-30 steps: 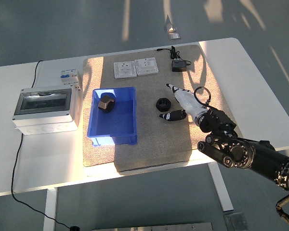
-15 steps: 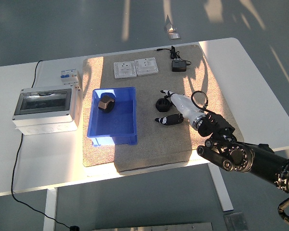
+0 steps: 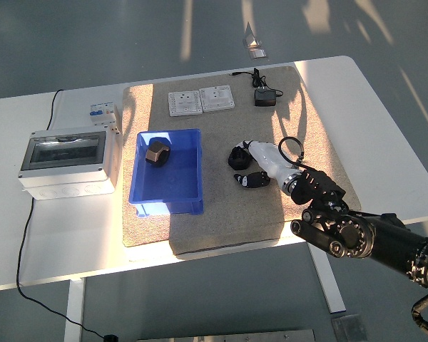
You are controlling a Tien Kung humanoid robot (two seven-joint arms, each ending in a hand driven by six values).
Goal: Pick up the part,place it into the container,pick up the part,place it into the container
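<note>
Right hand, white fingers spread around small black ring-shaped plastic part: apparently light, rigid, best pinched across outer rim.

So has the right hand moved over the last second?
Yes. The right hand has shifted left across the mat, toward the blue container, and is now over the black part.
</note>
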